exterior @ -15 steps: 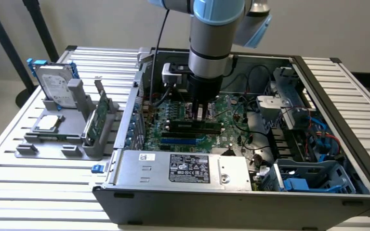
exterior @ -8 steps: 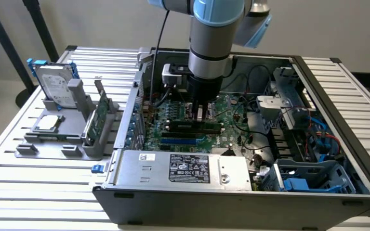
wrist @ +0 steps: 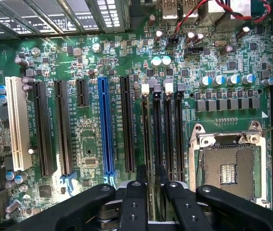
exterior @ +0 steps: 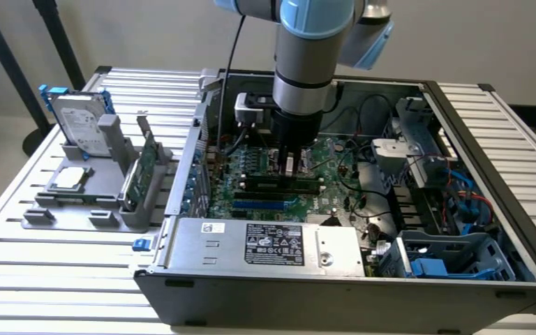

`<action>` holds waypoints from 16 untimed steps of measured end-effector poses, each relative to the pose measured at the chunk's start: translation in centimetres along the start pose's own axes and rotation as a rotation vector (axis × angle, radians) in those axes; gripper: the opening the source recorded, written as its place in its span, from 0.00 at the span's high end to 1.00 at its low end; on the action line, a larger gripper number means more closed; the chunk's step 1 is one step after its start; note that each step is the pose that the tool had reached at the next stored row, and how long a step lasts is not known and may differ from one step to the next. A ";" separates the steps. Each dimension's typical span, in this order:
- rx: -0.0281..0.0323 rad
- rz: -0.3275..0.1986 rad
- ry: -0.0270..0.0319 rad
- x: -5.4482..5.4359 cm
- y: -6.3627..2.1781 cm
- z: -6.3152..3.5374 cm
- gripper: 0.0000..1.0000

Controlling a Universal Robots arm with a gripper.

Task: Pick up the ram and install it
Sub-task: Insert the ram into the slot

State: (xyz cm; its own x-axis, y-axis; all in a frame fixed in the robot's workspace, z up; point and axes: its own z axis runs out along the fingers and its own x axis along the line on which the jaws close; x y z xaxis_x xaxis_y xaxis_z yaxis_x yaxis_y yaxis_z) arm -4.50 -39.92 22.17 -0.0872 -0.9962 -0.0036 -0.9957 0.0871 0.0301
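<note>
The ram (exterior: pixel 278 183) is a long, narrow green stick with dark chips. It stands on edge in a black memory slot of the motherboard (exterior: pixel 249 164) inside the open computer case. My gripper (exterior: pixel 292 166) hangs straight down over its middle. From the wrist, the ram (wrist: pixel 149 144) is a thin edge running along the slot between the white latches. My gripper (wrist: pixel 151 177) straddles that edge. Its black fingers (wrist: pixel 137 185) stand a little apart, one on each side of the stick, so the gripper is slightly open.
The processor socket (wrist: pixel 228 168) lies beside the memory slots, with blue (wrist: pixel 106 130) and white (wrist: pixel 15 122) card slots on the other side. A power supply (exterior: pixel 268 244) takes up the case's front left. Outside, at the exterior view's left, a grey holder carries a hard drive (exterior: pixel 80 122), a silver chip (exterior: pixel 70 178) and a green card (exterior: pixel 142 171).
</note>
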 end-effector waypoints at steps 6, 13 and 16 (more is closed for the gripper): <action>-0.0009 0.000 -0.0100 0.0 0.02 -0.62 0.78; -0.0026 -0.001 -0.0298 0.1 0.05 -2.13 0.78; -0.0031 -0.001 -0.0362 0.1 0.06 -2.40 0.80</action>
State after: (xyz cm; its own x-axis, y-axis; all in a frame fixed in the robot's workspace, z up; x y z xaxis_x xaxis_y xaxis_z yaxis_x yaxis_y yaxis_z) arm -4.50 -40.06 24.57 -0.0873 -0.9954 -0.0398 -0.9957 0.0860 0.0331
